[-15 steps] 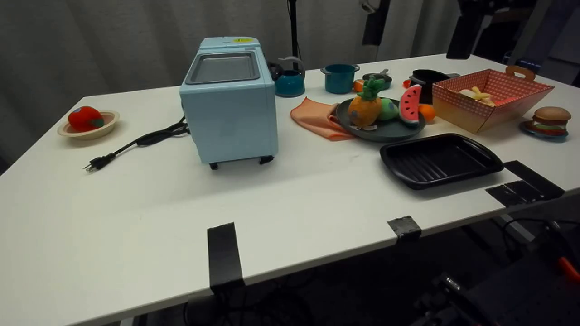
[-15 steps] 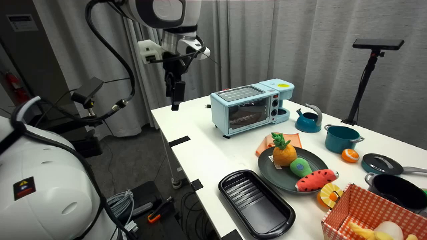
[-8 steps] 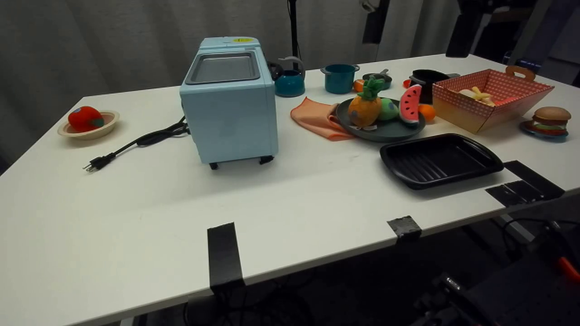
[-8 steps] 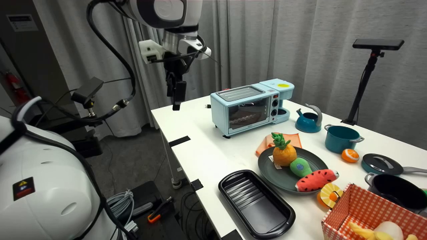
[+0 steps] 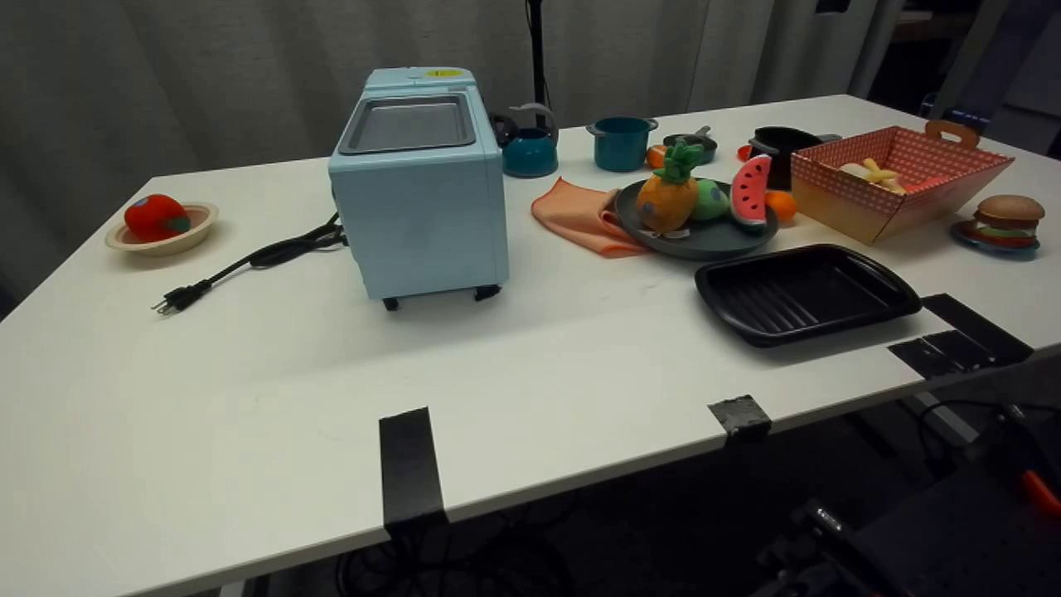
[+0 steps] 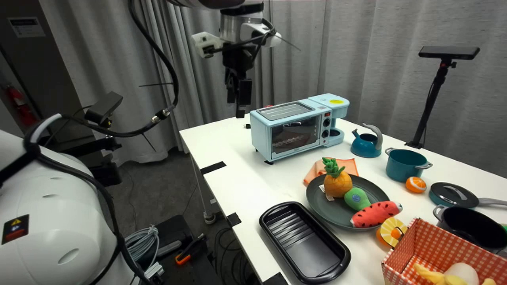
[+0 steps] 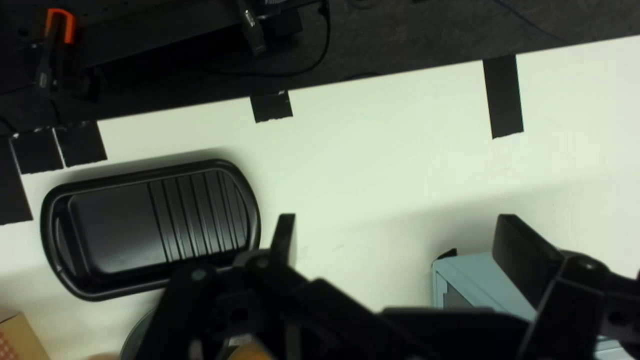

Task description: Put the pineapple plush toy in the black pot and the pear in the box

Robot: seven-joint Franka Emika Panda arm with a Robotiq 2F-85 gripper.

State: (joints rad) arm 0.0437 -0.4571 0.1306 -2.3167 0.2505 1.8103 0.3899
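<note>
Pincer (image 7: 397,229) raised, spread wide — clearest in wrist view

In an exterior view, the hand (image 6: 237,103) now appears higher and nearer to the toaster oven (image 6: 299,128) than half a second ago; the arm (image 6: 237,27) with its black cable (image 6: 176,85) shifts toward the oven also. In an exterior view, higher than the oven, only one small fingertip (image 5: 831,5) shows in place of two fingers.

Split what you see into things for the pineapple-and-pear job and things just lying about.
For the job: pineapple toy, pear, black pot, box, gripper.
Lying about: toaster oven, kettle, teal pot, watermelon slice, plate, baking pan, frying pan, burger, cloth, red toy.
</note>
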